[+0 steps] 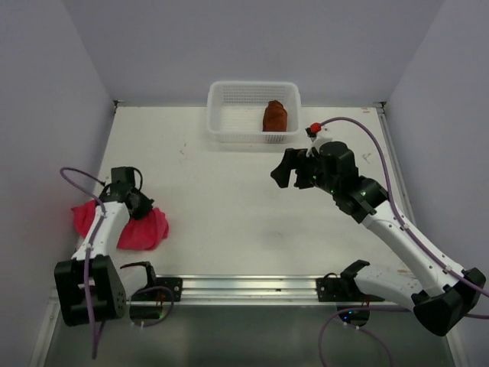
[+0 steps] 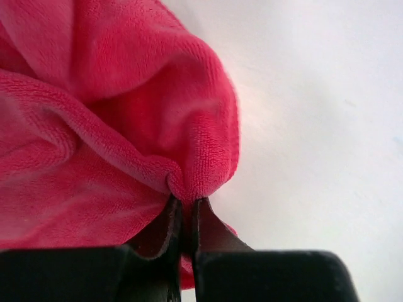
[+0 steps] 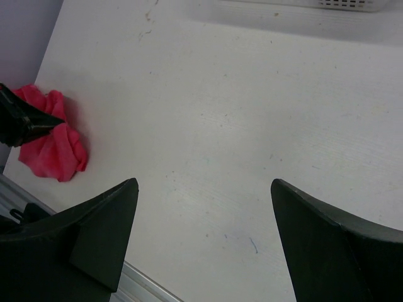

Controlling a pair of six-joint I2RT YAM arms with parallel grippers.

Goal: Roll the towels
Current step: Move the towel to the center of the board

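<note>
Pink towel is clamped at a fold by the left gripper.
Right gripper is held apart; rust-brown towel is seen in the mesh basket.

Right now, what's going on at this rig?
The left claw is shut on a fold of the pink towel, which lies crumpled and unrolled near the left edge of the table. The right claw is open and empty, hovering above the table's right half. The rust-brown towel sits as a compact bundle, apparently rolled, in the white mesh basket at the far edge.
</note>
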